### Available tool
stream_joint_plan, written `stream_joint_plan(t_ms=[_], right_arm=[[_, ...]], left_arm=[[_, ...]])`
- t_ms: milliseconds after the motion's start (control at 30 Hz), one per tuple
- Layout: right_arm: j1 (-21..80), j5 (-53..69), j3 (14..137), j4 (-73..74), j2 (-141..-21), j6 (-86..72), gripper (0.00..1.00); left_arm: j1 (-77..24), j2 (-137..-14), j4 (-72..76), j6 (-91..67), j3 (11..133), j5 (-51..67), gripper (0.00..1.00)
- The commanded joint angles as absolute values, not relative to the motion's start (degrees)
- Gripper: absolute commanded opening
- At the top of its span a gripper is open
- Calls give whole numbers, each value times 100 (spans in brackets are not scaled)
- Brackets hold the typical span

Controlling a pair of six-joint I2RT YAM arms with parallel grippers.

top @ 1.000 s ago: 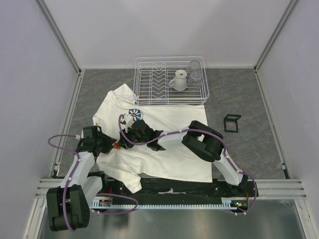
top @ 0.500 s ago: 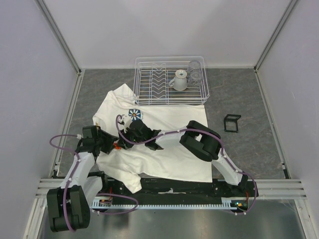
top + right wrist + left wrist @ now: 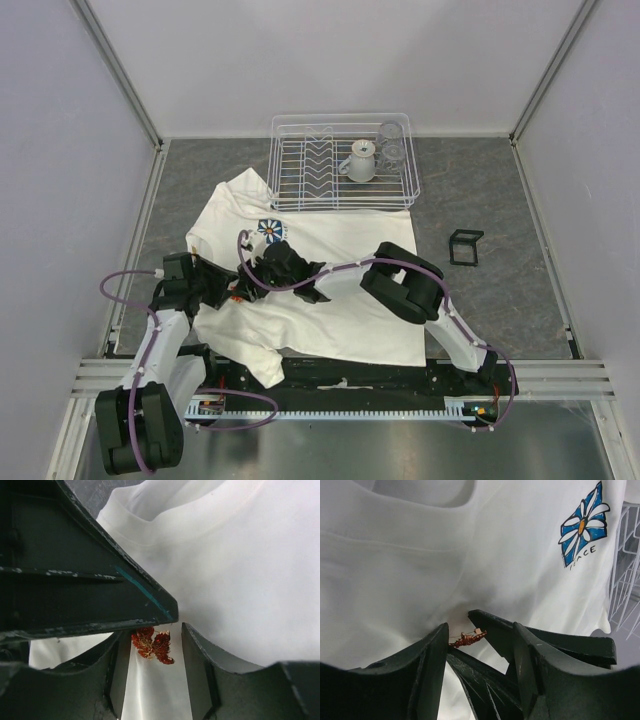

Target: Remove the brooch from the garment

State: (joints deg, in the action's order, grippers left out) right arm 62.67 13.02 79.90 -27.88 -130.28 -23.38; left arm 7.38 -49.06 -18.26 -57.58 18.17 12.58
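Observation:
The white T-shirt garment lies flat, with its blue daisy logo near the collar. The tiny orange-red brooch sits on its left part, and both grippers meet there. In the left wrist view the brooch stands edge-on against my left gripper's left fingertip. That gripper is open, and the right arm's fingers reach in between its fingers. In the right wrist view the brooch lies between my open right gripper's fingers, close to the left one. I cannot tell whether it is still pinned to the cloth.
A white wire dish rack with a white cup and a glass stands behind the shirt. A small black frame stands on the grey table to the right. Walls enclose the table.
Both grippers stay at the brooch. The left wrist has risen slightly. The right gripper has barely moved.

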Motion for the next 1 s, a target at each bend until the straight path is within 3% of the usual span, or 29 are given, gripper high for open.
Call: stream_joint_plan(t_ms=[0,233,467,633,833,967], right_arm=[[6267,1687,7621,-3506,-12780,-2706,54],[6073,1722,7260,-3832,-12647,-3006,59],[6056,2118,7137,-4139,-12691,-3032,49],[6056,2197,6917,-4377,-12577,-3024,49],[6056,2057,6882,-4246,-12498,-2831,61],[6064,1881,6855,-3999,-12384,-2619,58]], left_arm=[[712,-4808,-1574,-6047,2004,2030,60],[712,-4685,-1477,-5906,1960,2258,61],[703,-4588,-1477,-5818,1907,2311,63],[712,-4562,-1582,-5810,1881,2171,65],[703,-4518,-1635,-5810,1881,2180,66],[712,-4482,-1661,-5783,1890,2136,66]])
